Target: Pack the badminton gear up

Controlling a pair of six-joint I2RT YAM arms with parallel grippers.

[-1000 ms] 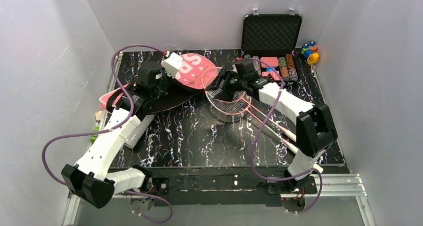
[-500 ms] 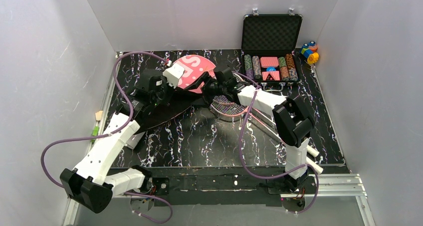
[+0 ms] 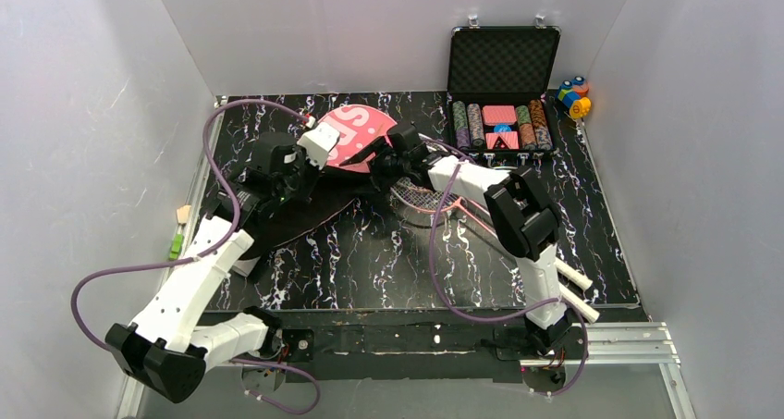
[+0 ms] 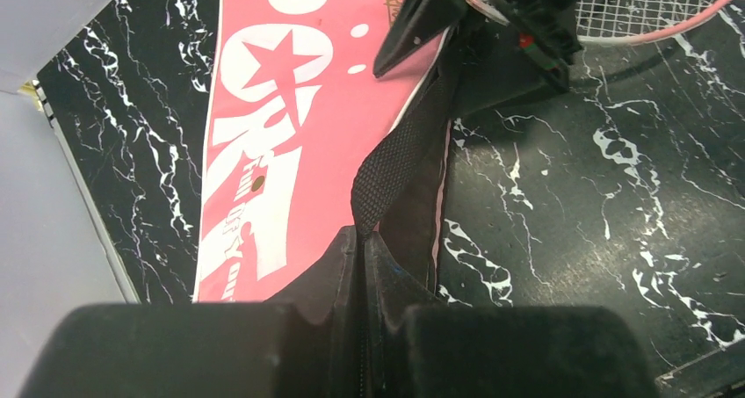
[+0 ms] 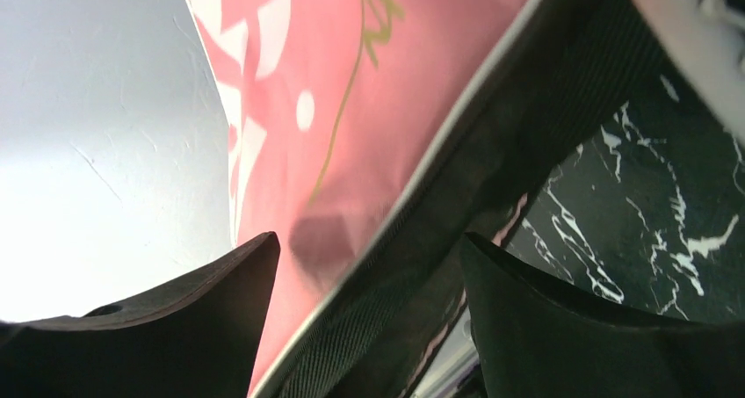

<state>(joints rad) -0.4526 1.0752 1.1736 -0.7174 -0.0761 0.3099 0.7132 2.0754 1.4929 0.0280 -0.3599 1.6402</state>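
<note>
The pink "SPORT" bag (image 3: 356,125) lies at the back middle of the table, its dark underside spread toward the left arm. My left gripper (image 4: 362,235) is shut on the bag's black side edge, which runs up from the pinched fingertips. In the top view the left gripper (image 3: 325,165) sits at the bag's near edge. My right gripper (image 5: 369,249) is open and straddles the bag's black rim (image 5: 492,178), with the pink face (image 5: 378,108) by one finger. Two red-framed rackets (image 3: 434,197) lie just right of the bag, their white handles (image 3: 573,280) toward the near right.
An open black case of poker chips (image 3: 499,95) stands at the back right, coloured toy blocks (image 3: 574,95) beside it. Small objects (image 3: 178,229) lie off the table's left edge. Grey walls close in on three sides.
My right arm has swung left from the racket heads to the bag's rim, and its jaws have spread wider. The left gripper has stayed shut on the bag's side edge, drifting slightly.
</note>
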